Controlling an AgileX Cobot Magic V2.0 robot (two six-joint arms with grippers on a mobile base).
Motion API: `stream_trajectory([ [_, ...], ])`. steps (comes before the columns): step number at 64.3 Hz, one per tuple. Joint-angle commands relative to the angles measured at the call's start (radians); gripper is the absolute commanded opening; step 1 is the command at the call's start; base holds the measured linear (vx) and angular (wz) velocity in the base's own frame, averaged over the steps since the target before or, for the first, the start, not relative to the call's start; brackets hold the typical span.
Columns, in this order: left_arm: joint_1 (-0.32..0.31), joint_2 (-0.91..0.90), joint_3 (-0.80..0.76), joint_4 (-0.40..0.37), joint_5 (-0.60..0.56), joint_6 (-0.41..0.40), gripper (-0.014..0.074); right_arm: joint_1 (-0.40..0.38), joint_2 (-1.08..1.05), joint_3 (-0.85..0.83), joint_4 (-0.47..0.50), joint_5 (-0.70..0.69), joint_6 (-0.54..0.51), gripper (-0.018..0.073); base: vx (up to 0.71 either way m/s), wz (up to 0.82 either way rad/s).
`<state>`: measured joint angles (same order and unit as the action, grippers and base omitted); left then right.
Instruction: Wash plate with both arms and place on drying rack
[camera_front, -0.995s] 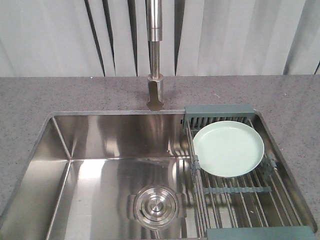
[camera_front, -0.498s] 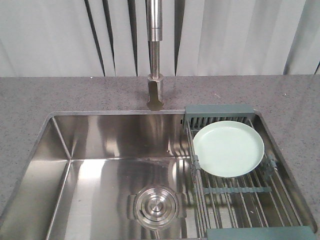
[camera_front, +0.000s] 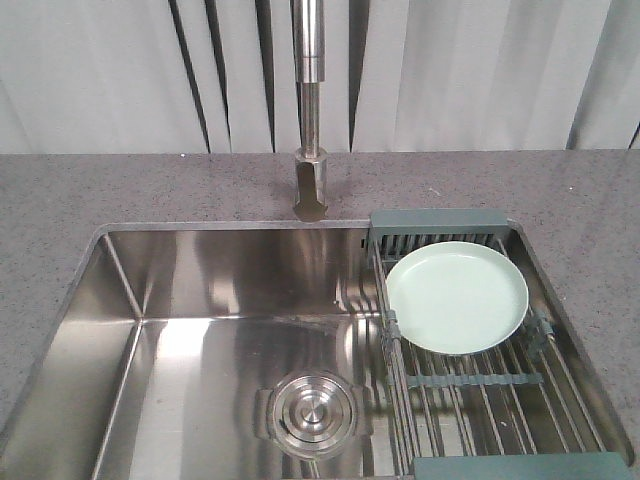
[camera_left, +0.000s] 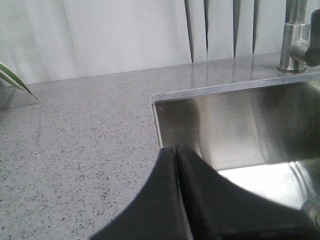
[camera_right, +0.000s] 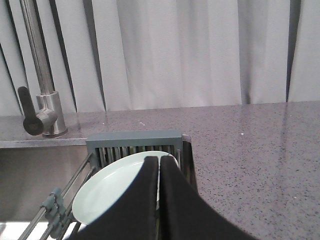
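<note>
Front view: plate (camera_front: 457, 297) lies flat on rack (camera_front: 480, 380), lower right. Wrist views: left gripper (camera_left: 176, 152) and right gripper (camera_right: 159, 161) both closed, empty.

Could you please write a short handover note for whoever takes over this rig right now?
Left end effector: shut, empty, over the counter edge by the sink.
Right end effector: shut, empty, short of the plate, in front of the sink's right side.
Plate: lying flat on the drying rack across the sink's right end.
Done or not: whether the plate has been washed cannot be told; it already sits on the rack.
</note>
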<state>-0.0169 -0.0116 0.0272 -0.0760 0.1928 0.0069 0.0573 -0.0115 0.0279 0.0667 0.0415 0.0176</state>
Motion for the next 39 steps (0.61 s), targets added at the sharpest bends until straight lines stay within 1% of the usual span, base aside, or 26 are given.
stream_trajectory([
  [1, 0.003, -0.014, -0.026, -0.001, -0.071, -0.007, -0.0006, -0.001, -0.005, 0.003, -0.009, -0.083, 0.001, -0.0004, 0.00, 0.00],
  [39, 0.003, -0.014, -0.026, -0.001, -0.071, -0.007, -0.0006, -0.001, -0.005, 0.003, -0.009, -0.083, 0.001, -0.0004, 0.00, 0.00],
])
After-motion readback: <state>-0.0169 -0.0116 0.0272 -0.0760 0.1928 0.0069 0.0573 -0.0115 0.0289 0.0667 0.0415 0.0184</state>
